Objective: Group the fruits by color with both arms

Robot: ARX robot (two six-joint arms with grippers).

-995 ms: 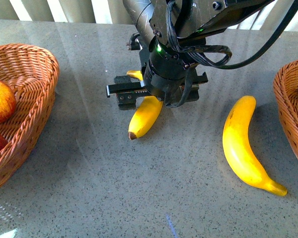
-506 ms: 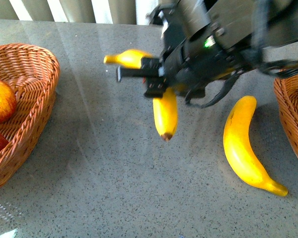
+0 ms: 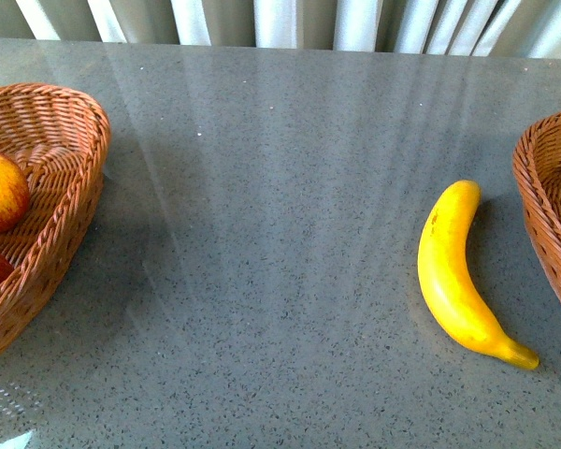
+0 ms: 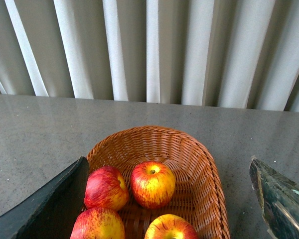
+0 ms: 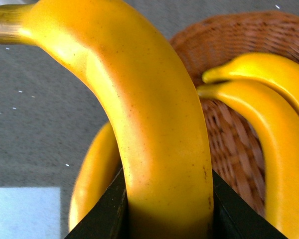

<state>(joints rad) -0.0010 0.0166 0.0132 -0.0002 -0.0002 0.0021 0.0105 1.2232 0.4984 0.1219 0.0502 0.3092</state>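
Note:
In the right wrist view my right gripper (image 5: 169, 211) is shut on a yellow banana (image 5: 154, 114), whose body fills the space between the black fingers (image 5: 102, 219). Behind it is a wicker basket (image 5: 229, 134) holding two more bananas (image 5: 269, 74). A further banana (image 3: 458, 271) lies on the grey table toward the right. My left gripper (image 4: 168, 172) hangs open over the left basket (image 4: 209, 169), where several red-yellow apples (image 4: 152, 184) lie. Neither arm shows in the front view.
The apple basket (image 3: 65, 140) sits at the table's left edge, with two apples (image 3: 0, 192) showing. The other basket (image 3: 542, 187) is at the right edge. White vertical blinds (image 4: 154, 50) stand behind the table.
The right arm lifted the banana off the table's middle, carried it up and rightward, and has left the front view. The other banana and both baskets have not moved.

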